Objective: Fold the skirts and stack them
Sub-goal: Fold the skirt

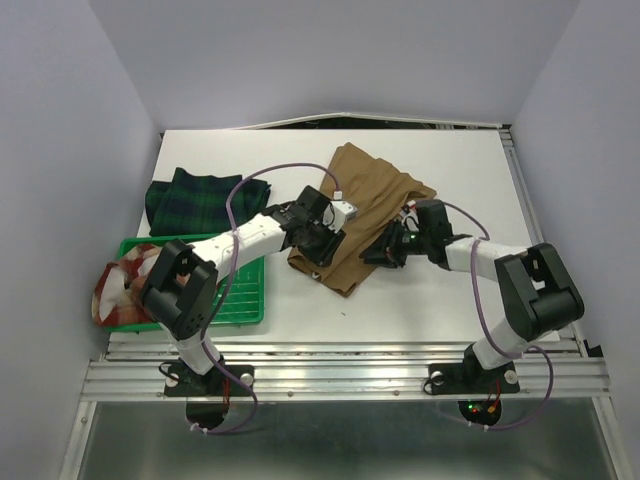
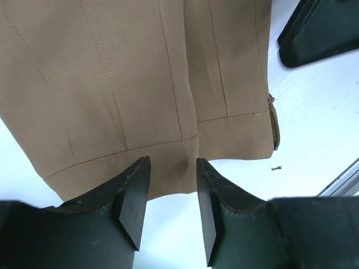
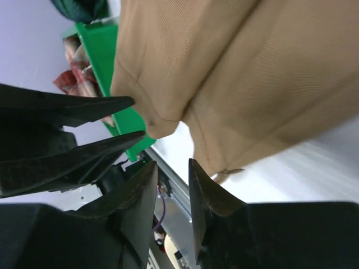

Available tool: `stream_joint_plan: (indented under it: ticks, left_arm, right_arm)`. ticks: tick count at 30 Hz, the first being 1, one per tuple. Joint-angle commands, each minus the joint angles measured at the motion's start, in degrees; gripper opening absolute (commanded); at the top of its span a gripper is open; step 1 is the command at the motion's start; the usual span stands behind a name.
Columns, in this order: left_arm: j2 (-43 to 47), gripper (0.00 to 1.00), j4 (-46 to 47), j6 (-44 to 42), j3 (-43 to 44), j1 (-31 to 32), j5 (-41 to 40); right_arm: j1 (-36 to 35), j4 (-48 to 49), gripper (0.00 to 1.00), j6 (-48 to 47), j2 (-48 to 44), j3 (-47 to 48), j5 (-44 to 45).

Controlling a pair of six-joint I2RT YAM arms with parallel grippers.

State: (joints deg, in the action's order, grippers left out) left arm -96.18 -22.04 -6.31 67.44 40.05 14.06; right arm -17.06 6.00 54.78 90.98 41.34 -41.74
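**Tan skirt (image 1: 365,195) on the tabletop (image 1: 430,310)**

From above: it lies rumpled near the centre, with the tartan skirt (image 1: 190,200) at far left.

Left wrist: the left pincer (image 2: 173,162) is apart, its tips at the hem.

Right wrist: the right pincer (image 3: 172,163) is narrowly apart with nothing between, the cloth just beyond.

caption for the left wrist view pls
Left gripper poised with jaws apart at the hem of the tan skirt on the white table.
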Motion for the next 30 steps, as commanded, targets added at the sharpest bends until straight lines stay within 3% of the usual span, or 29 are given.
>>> stream_joint_plan:
  ticks: [1,7,11,17,20,30]
  left_arm:
    - [2.4,0.5,1.73,1.56,-0.91,0.73,1.58]
    - [-1.37,0.5,3.94,2.7,0.93,1.61,-2.63]
    - [-4.27,0.43,3.67,2.35,2.17,2.13,-4.31]
    - [-6.91,0.24,2.62,2.09,2.08,3.63,-3.79]
    - [-6.39,0.01,2.71,1.91,2.43,5.03,-3.78]
    - [1.52,0.0,0.95,4.28,3.92,6.35,-2.64]
  right_arm:
    - [-2.19,8.59,0.33,4.81,2.26,-1.09,1.39]
    - [-3.24,8.59,0.26,2.7,9.64,1.46,3.32]
    - [-3.77,6.22,0.22,0.77,12.11,2.43,4.99]
    - [-3.77,2.88,0.18,-0.99,16.42,5.15,5.79]
    - [-3.77,1.91,0.17,-1.43,16.95,5.33,6.05]
    - [-3.77,-0.28,0.06,-2.05,17.39,4.97,6.93]
